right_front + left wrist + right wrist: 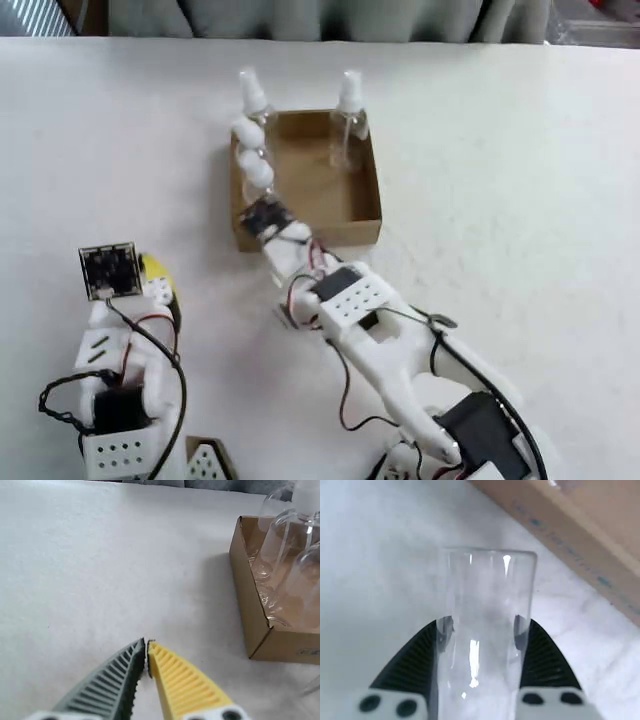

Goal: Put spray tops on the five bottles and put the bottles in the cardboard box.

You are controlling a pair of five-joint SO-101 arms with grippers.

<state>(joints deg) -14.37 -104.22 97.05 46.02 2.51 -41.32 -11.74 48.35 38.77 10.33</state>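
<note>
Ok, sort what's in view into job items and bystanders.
Job: cardboard box; spray-topped bottles standing in it; clear bottle held by the right gripper.
Bystanders: left gripper, shut on nothing; table.

White table (520,150) is carrying everything; its top is looking matte and faintly speckled, w/ the far edge running straight across the high view. Cardboard box (300,236) is sitting flat on it, approx. mid-table and toward the far side, open top facing up, walls standing square. In the left wrist view the box's base is resting flush on the tabletop and throwing a soft shadow on the surface beside it. A black wire loop (55,400) is sticking out from the left arm at the near side, well apart from the box.
</note>
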